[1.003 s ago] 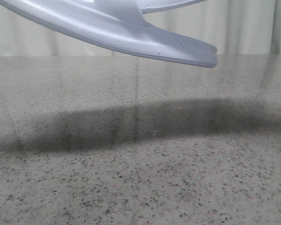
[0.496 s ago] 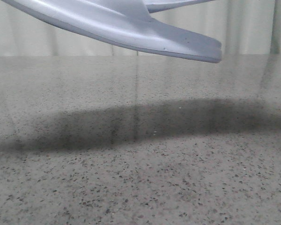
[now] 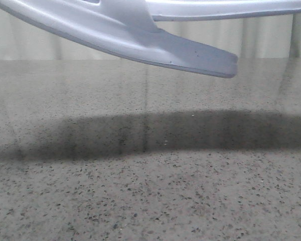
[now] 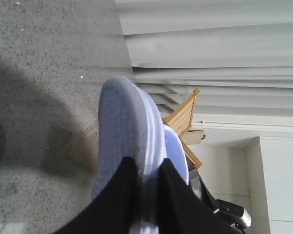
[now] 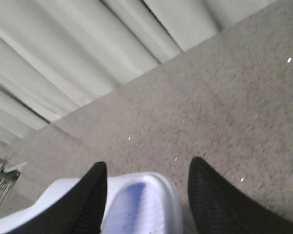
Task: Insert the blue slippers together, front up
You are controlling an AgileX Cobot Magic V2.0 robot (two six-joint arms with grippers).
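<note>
Speckled grey table [image 3: 150, 201] fills the front view, both blue slippers [image 3: 140, 35] aloft over their shadow; left wrist view: my left gripper [image 4: 145, 183] pinches one slipper's edge, curtains behind; right wrist view: my right gripper [image 5: 146, 195] spread, slipper between its fingers, contact unclear.

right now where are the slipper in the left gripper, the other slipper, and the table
slipper in the left gripper [image 4: 122, 131], left wrist view, on its textured sole
other slipper [image 5: 141, 207], right wrist view, on its ribbed footbed between the fingers
table [image 3: 150, 201], front view, on bare speckled top
</note>
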